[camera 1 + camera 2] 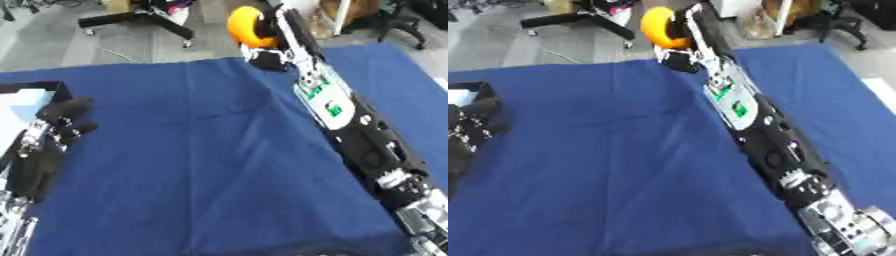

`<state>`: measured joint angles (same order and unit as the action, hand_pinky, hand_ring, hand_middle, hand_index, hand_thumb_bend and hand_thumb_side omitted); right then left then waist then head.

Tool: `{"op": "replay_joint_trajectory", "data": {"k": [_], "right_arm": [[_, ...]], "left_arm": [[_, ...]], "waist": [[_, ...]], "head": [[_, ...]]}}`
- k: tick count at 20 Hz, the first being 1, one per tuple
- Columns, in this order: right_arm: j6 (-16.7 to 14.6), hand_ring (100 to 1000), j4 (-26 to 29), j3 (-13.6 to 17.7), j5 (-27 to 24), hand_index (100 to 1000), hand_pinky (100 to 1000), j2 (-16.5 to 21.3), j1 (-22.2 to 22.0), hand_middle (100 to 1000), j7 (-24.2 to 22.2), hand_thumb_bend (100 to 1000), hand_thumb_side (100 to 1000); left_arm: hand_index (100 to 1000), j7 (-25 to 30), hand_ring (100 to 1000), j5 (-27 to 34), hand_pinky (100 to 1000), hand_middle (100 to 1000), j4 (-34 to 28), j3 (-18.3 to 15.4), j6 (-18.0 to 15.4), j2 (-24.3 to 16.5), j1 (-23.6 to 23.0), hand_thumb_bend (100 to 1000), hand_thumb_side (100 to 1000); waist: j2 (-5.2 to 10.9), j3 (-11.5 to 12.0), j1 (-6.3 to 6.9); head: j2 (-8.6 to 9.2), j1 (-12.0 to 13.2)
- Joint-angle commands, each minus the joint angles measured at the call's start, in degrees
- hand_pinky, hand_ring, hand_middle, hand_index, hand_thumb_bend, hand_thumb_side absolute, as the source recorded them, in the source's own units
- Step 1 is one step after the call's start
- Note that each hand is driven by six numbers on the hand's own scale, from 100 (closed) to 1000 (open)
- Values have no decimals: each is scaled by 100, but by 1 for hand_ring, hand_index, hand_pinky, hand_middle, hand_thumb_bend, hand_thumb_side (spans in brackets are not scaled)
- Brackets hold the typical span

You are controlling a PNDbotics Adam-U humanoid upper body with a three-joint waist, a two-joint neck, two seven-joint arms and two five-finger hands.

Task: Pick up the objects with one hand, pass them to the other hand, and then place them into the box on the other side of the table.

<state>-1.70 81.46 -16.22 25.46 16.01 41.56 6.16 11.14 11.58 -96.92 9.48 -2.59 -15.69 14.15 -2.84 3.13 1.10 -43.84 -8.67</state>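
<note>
The right arm stretches long across the blue-draped worktop [201,165] toward its far edge, and the right hand [278,37] at the end of it is wrapped round an orange rounded object [245,26]. The black fingers curl round its right side, so only the left part of the orange shape shows clear. Hand and object are raised past the far edge of the cloth, with grey floor and the wheeled base of a stand [140,20] behind them.

The left hand [63,120] sits over the left side of the worktop, dark fingers held open with nothing in them. Just beside it, at the left edge, stands the box [39,89], black-walled with a pale inside; the hand's fingertips lie close to its far right corner. The orange object is well apart from that box, on the opposite far side of the cloth
</note>
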Motion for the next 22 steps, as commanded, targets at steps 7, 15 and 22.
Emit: {"op": "replay_joint_trajectory", "data": {"k": [7,15,22], "right_arm": [[-24,192,1698,-636,-903,346,365,-631,-581,217,-1307,179,100],[98,191,1981,-869,-1340,345,361,-898,-796,216,-1604,195,100],[199,191,2102,-998,-1760,344,356,-936,-931,216,-1690,206,100]], "left_arm": [[822,471,988,-174,863,883,189,349,-107,-223,308,135,902],[863,1157,1000,-506,867,930,135,759,-439,-295,502,145,863],[894,1716,1000,-415,859,951,-148,1075,-765,-417,704,247,770]], "waist": [[97,-90,-37],[69,-152,-58],[27,-196,-81]], "head": [[-28,177],[-28,185],[-28,249]]}}
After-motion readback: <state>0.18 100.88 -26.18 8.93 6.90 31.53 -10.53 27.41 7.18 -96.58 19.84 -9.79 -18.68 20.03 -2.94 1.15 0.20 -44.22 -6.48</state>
